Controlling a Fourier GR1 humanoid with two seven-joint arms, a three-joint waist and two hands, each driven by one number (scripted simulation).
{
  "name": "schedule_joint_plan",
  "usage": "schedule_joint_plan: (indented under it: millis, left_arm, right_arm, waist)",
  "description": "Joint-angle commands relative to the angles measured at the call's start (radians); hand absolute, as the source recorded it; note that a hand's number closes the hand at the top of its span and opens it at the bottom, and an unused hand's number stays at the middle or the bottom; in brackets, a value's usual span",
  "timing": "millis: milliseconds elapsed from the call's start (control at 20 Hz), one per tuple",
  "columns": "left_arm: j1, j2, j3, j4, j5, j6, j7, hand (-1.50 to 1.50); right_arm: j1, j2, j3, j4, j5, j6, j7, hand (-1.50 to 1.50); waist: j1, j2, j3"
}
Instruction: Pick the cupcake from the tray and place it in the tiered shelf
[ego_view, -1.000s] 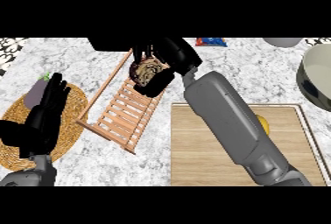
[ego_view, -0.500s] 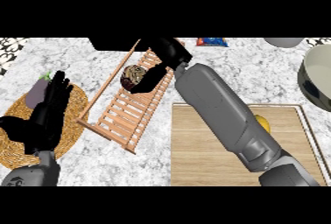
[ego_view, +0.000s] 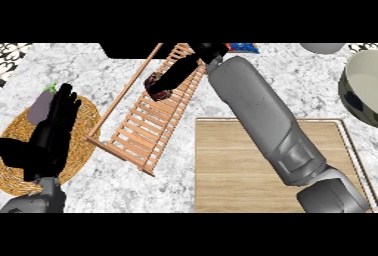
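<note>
The cupcake (ego_view: 156, 86), dark brown, lies against the slats of the wooden tiered shelf (ego_view: 144, 134) near its upper part. My right hand (ego_view: 183, 69) reaches across from the right, and its fingers still close over the cupcake's right side and hide part of it. The grey right forearm (ego_view: 258, 112) crosses the light wooden tray (ego_view: 229, 170), which sits right of the shelf. At the lower left my left hand (ego_view: 52, 130) rests open with fingers up, above a woven mat (ego_view: 85, 120).
A purple eggplant (ego_view: 39, 108) lies on the woven mat behind the left hand. A large pale bowl (ego_view: 362, 87) stands at the right edge. A grey object (ego_view: 322, 48) and a blue-red packet (ego_view: 242, 47) sit at the back.
My right hand has moved the cupcake leftward and lower onto the shelf's slats, and its fingers look straighter. The left hand has shifted slightly.
</note>
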Motion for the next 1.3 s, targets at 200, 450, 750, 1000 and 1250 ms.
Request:
schedule_joint_plan:
  millis: [200,450,750,1000,1250]
  left_arm:
    - [0.033,-0.005,-0.003,-0.034,-0.012,0.007,0.005,0.00]
    - [0.001,-0.007,0.012,0.002,0.001,-0.001,-0.016,0.00]
    - [-0.021,-0.021,-0.014,-0.010,-0.022,0.010,0.002,0.00]
    - [-0.005,-0.006,0.013,0.013,0.000,-0.012,-0.022,0.00]
    - [-0.092,-0.001,0.004,0.030,-0.021,0.002,0.035,0.00]
  right_arm:
    - [-0.057,-0.151,-0.177,0.043,-0.091,0.028,0.081,-1.50]
    - [-0.086,-0.282,-0.231,0.147,-0.108,0.123,0.121,-1.50]
    - [-0.104,-0.442,-0.271,0.267,-0.104,0.286,0.043,-1.50]
    - [-0.077,-0.531,-0.289,0.330,-0.099,0.424,-0.061,-1.50]
    - [-0.067,-0.532,-0.292,0.389,-0.076,0.442,-0.146,-1.50]
  waist:
    - [-0.004,0.000,0.000]
    - [-0.001,0.005,0.000]
    - [0.013,0.010,0.001]
    - [0.020,0.014,0.001]
    - [0.030,0.019,0.002]
